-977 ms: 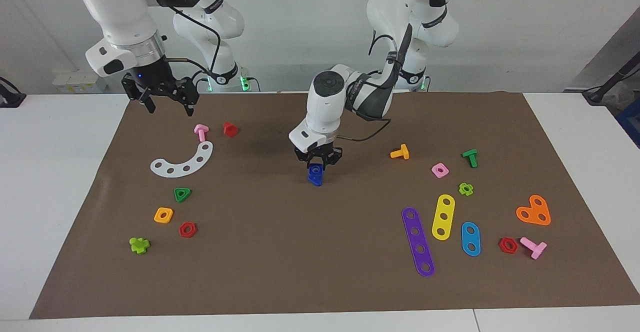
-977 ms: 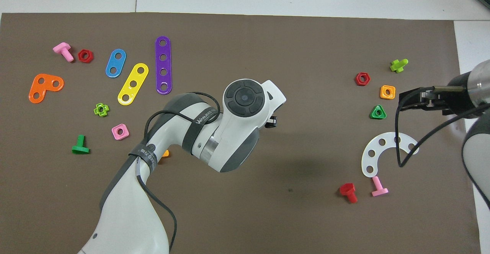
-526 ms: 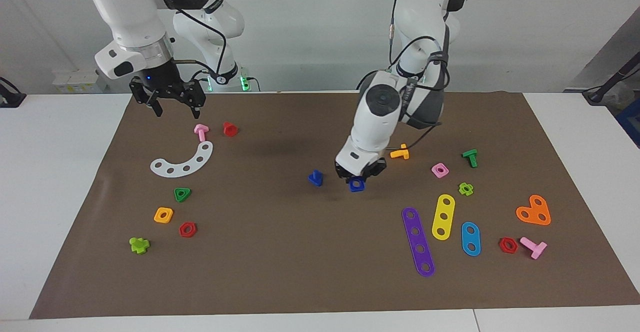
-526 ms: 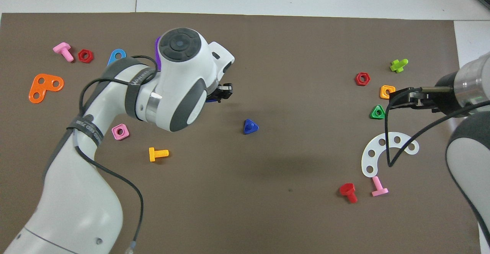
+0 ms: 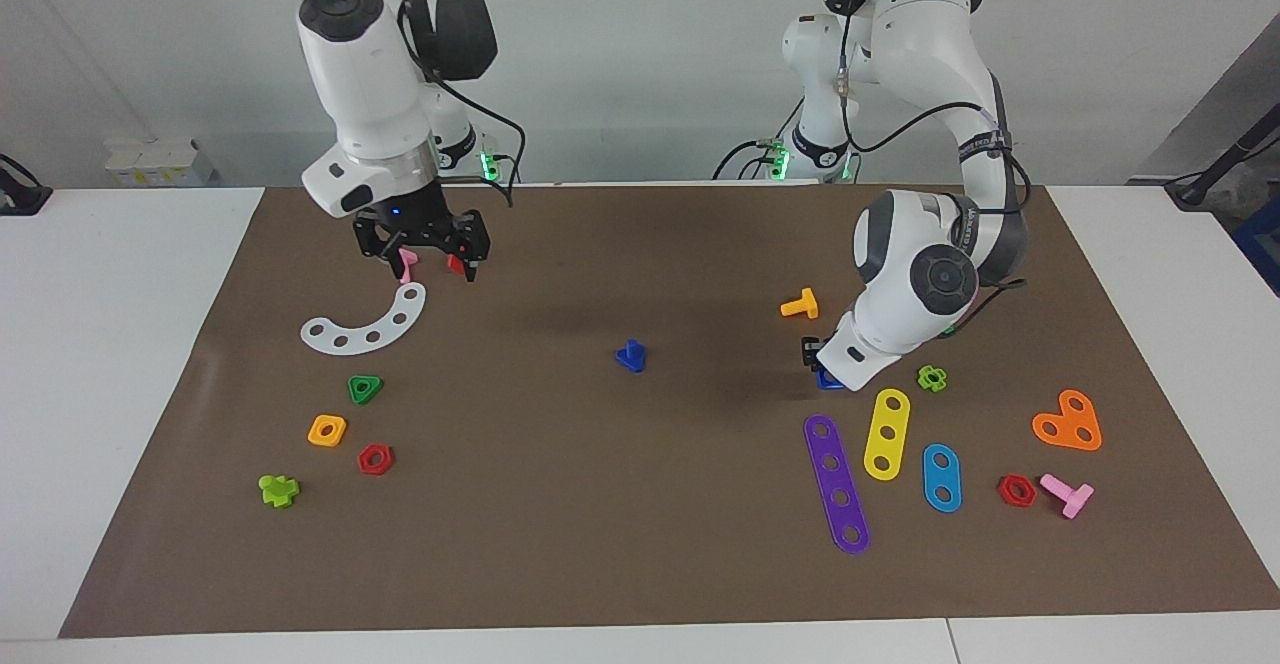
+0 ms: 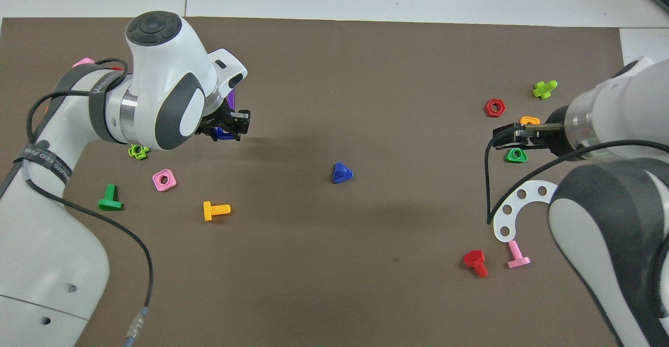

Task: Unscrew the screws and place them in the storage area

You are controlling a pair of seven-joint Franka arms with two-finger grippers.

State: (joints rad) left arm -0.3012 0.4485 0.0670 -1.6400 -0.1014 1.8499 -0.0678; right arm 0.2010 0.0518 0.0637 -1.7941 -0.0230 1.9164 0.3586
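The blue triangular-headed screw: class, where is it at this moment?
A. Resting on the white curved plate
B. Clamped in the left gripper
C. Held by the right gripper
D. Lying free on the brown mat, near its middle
D: the blue screw lies alone on the brown mat, apart from both grippers; the left gripper is shut on a blue nut instead.

mid-mat: blue screw (image 5: 630,355) alone, open mat all round | left-arm end: left gripper (image 5: 818,364) low beside purple strip (image 5: 837,484) and yellow strip (image 5: 887,433), tight | right-arm end: right gripper (image 5: 425,262) over pink screw (image 5: 405,263), red screw (image 5: 458,262), white arc (image 5: 366,323) close by
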